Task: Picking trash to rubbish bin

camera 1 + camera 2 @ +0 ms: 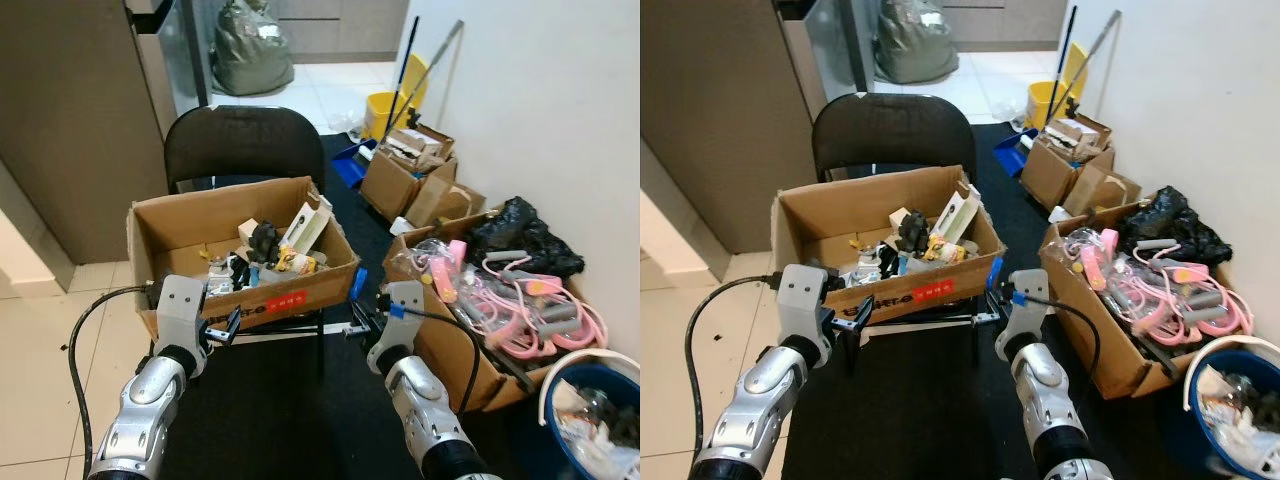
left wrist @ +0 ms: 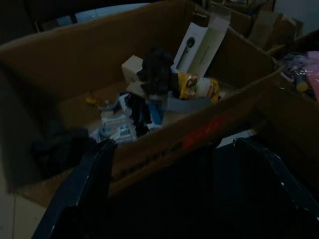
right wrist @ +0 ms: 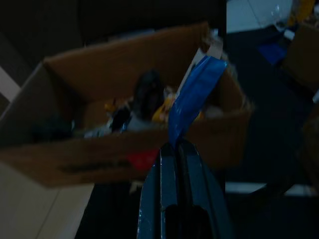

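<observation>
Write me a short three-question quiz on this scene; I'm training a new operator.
1. True or false: the right gripper is shut on a blue strip.
2. Where does the open box of trash rest? A) on the floor B) on a black chair C) in the bin
3. Fill in: the left gripper has its fingers ____.

Key: 1 true; 2 B; 3 open.
</observation>
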Motion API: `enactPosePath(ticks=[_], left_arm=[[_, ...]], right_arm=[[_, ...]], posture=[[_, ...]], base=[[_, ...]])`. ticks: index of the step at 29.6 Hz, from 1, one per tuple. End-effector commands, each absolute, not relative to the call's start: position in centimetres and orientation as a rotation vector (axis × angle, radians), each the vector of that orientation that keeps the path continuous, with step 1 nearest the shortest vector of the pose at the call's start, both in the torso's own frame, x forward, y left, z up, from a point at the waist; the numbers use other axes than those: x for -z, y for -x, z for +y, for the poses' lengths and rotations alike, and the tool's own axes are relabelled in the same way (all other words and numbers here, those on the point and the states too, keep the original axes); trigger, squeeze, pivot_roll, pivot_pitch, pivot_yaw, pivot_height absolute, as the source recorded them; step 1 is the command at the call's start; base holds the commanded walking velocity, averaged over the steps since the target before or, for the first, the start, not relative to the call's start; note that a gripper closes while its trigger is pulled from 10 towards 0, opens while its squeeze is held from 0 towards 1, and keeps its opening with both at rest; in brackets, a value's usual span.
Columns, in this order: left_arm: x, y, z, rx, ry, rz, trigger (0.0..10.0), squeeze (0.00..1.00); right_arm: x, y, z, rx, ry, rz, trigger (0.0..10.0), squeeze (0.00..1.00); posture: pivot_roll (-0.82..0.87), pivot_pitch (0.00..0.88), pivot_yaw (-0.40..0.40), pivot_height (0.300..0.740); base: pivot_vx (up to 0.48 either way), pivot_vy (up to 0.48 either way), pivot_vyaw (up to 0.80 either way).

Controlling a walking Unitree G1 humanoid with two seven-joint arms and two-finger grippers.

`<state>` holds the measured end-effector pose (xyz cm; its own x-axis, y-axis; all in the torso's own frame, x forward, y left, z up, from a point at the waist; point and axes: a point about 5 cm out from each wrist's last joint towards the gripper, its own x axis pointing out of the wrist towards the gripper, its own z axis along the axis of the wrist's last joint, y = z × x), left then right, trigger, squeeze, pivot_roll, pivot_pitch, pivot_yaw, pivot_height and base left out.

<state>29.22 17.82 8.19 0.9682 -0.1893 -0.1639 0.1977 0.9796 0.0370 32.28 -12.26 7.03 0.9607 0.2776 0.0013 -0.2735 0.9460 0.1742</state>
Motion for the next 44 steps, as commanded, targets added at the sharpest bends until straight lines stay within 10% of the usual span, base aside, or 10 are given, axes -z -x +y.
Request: enactPosePath(ticks=[1, 44], left_arm=[[-8.3, -29.2, 17.6, 0.208, -0.046, 0.163, 10.0, 0.00], [-9.5, -29.7, 17.4, 0.227, -0.052, 0.138, 10.0, 0.00]], right_arm=[[-7.1, -32.3, -12.8, -0.250, -0.184, 0.014, 10.0, 0.00], [-8.5, -32.7, -11.6, -0.308, -0.207, -0.049, 10.0, 0.00]], posture=[[0.05, 0.102, -0.006, 0.740], [0.06, 0.101, -0.005, 0.740]], base=[[0.285, 0.000, 0.00], [0.285, 0.000, 0.00]])
